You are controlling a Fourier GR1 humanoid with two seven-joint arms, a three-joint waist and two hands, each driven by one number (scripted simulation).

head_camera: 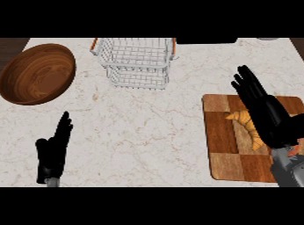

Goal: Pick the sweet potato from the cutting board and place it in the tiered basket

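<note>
One croissant [247,124] is seen on one board [222,145], partly covered by the unclenched right hand [266,112]; one basket [139,61], one bowl [36,74]; left hand [52,154] relaxed.

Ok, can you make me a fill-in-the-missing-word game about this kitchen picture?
1. The golden croissant lies on the wooden ____ board.
2. The white wire tiered basket stands to the right of the big wooden ____.
3. The right hand is over the board with its fingers ____, not curled.
4. The left hand shows near the view's lower ____ corner, resting with fingers up.

Missing words: cutting; bowl; straight; left
</note>
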